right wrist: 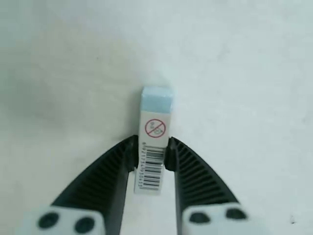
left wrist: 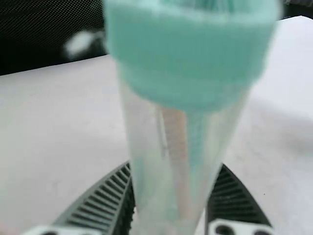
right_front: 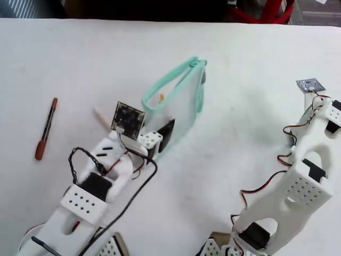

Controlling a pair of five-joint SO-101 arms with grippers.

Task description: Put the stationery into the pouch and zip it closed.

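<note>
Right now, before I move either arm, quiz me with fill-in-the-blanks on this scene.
The left gripper is shut on the mint-trimmed ___.
The right gripper is shut on an ___.
The pen lying on the table is ___.
Missing: pouch; eraser; red.

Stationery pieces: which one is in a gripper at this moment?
The white eraser with the blue end, clamped in the right gripper. The red pen lies free on the table, with no gripper on it.
</note>
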